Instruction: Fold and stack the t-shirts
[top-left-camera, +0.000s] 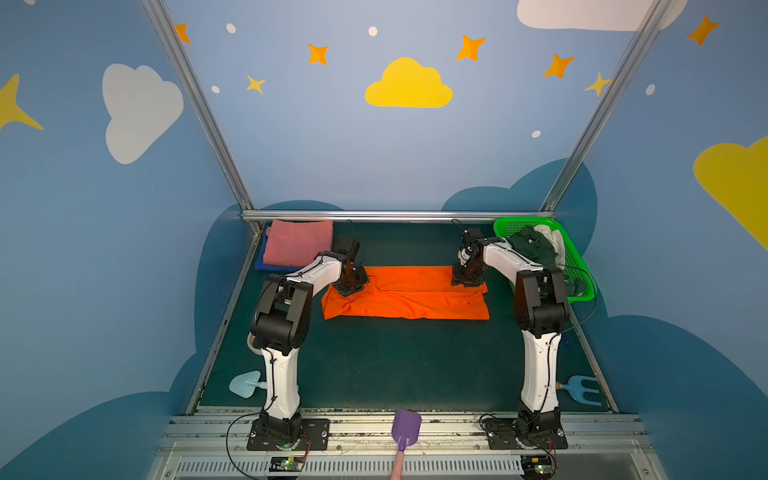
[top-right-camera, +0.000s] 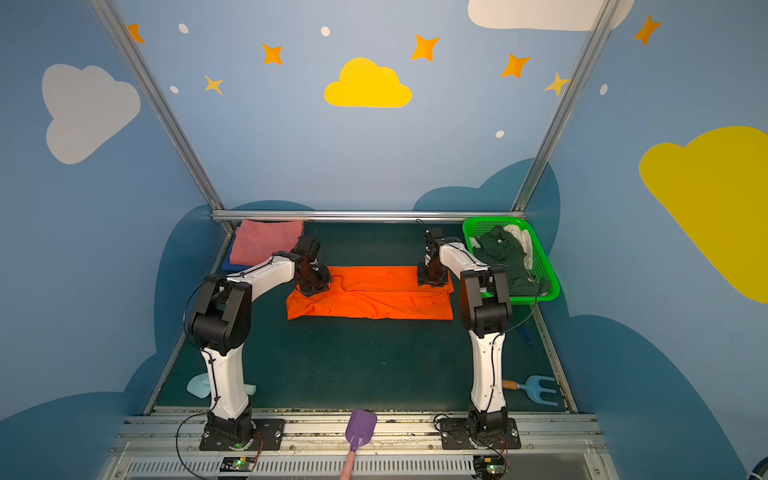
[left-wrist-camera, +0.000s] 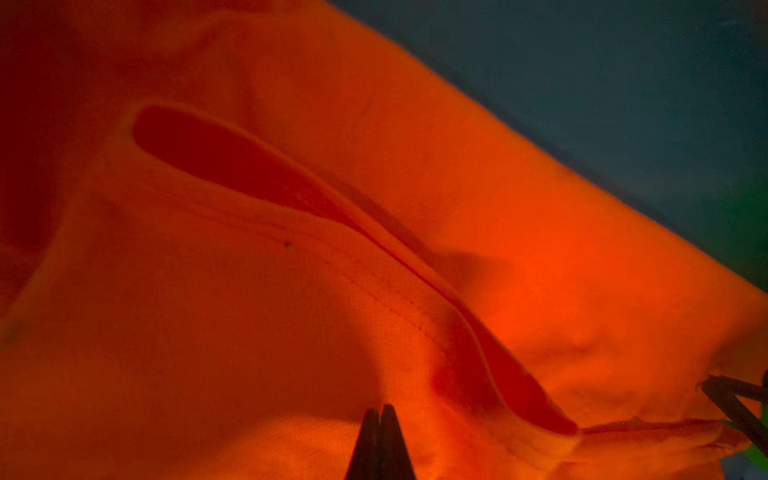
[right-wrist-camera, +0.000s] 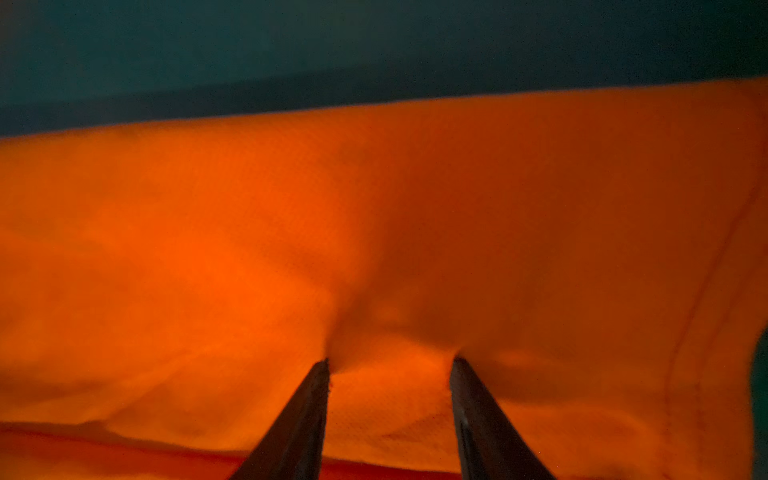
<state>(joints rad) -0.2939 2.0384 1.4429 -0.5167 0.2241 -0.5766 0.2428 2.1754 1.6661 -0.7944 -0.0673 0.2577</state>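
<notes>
An orange t-shirt (top-left-camera: 407, 297) (top-right-camera: 374, 297) lies folded into a long strip across the middle of the table. My left gripper (top-left-camera: 351, 286) (left-wrist-camera: 380, 409) is down at its far left end by the collar, shut, with cloth (left-wrist-camera: 540, 249) puckered at the tips. At the far right end my right gripper (top-left-camera: 467, 280) (right-wrist-camera: 390, 361) stands open, tips pressed into the cloth (right-wrist-camera: 374, 208), which bulges between them. A folded pink t-shirt (top-left-camera: 297, 245) (top-right-camera: 266, 241) rests on a blue t-shirt (top-left-camera: 262, 264) at the back left corner.
A green mesh basket (top-left-camera: 575, 257) holding dark green and white clothes (top-left-camera: 532, 245) stands at the back right, close behind the right arm. A light blue toy shovel (top-left-camera: 245, 384), a blue toy rake (top-left-camera: 582, 388) and a purple shovel (top-left-camera: 405, 428) lie along the front.
</notes>
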